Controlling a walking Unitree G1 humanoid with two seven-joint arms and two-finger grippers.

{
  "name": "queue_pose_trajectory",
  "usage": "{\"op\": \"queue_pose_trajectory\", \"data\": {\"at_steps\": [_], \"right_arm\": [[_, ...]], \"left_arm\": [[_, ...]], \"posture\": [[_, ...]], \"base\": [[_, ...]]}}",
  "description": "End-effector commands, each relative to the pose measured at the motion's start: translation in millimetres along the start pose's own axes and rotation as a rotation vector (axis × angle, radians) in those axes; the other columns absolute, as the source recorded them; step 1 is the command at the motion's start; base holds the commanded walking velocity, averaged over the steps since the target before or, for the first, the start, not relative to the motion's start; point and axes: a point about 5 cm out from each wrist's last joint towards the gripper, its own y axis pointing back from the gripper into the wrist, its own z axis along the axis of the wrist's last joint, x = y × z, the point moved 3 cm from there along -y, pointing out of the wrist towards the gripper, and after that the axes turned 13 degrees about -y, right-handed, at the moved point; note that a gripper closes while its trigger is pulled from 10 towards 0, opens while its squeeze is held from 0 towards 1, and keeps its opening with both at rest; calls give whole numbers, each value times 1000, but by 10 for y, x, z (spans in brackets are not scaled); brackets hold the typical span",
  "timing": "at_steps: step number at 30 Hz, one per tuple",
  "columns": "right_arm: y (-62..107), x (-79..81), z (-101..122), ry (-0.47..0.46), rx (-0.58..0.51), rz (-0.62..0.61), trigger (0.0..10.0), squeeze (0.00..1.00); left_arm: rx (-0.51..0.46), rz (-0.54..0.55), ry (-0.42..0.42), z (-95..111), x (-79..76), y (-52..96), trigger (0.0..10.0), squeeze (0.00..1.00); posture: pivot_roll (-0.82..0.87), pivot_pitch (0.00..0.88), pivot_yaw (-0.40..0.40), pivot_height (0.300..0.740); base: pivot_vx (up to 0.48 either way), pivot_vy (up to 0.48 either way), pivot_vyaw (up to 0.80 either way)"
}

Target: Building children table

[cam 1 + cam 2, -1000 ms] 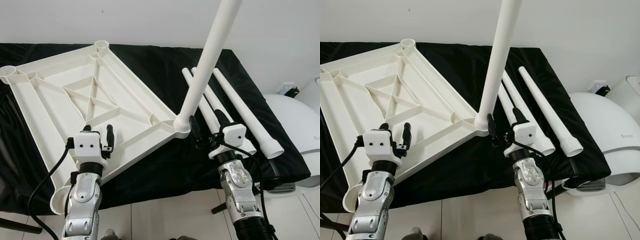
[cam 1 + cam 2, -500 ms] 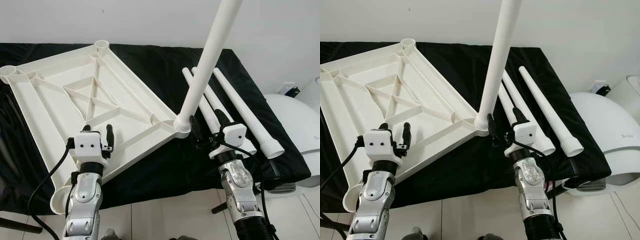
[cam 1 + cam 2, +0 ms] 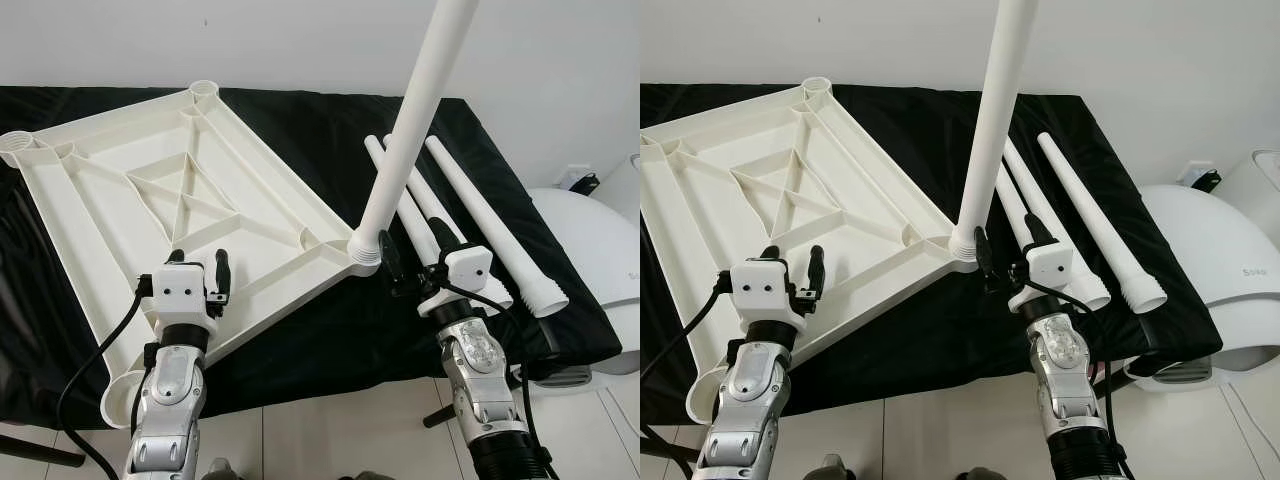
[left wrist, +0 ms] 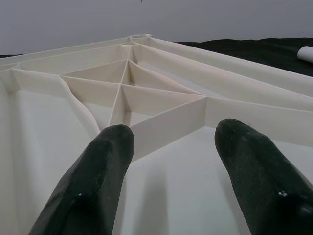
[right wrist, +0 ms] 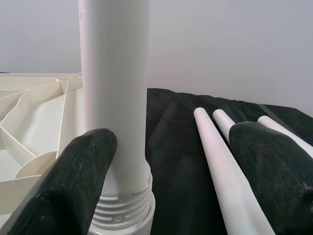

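I see a white plastic tabletop (image 3: pixel 180 210) lying upside down on a desk (image 3: pixel 330 130) draped in black cloth, its ribbed underside facing up. The ribs form a rectangle with triangular cells in the middle, and each visible corner has a round socket. The near right corner socket (image 3: pixel 364 252) holds a white table leg (image 3: pixel 410 130), which stands upright with a slight lean and reaches past the top of the head views. Its threaded collar sits in the socket. The far corner socket (image 3: pixel 203 89) and the near left corner socket (image 3: pixel 122 397) stand open with nothing in them.

To the right of the tabletop, three spare legs (image 3: pixel 480 215) lie side by side on the cloth, near each other and pointing away from me.

My right pincer (image 3: pixel 408 258) is spread wide at the base of the upright leg, one finger beside the collar, the other toward the spare legs; I cannot tell whether it touches the leg. It grips nothing. My left pincer (image 3: pixel 197 272) is also spread wide, hovering over the near edge of the tabletop with nothing between its fingers (image 4: pixel 100 166).

A rounded white appliance (image 3: pixel 595 260) stands on the floor to the right of the desk.
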Motion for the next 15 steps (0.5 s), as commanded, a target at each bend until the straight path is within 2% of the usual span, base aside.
{"op": "queue_pose_trajectory", "data": {"at_steps": [1, 15], "right_arm": [[13, -7, -30, -3, 13, 5, 10000, 0], [31, 0, -37, -3, 18, 12, 10000, 0]], "left_arm": [[64, -42, -3, -143, -75, 58, 10000, 0], [62, -61, -8, -142, -92, 65, 10000, 0]], "posture": [[71, 81, -75, 740], [70, 77, -74, 740]], "base": [[0, 0, 0], [0, 0, 0]]}}
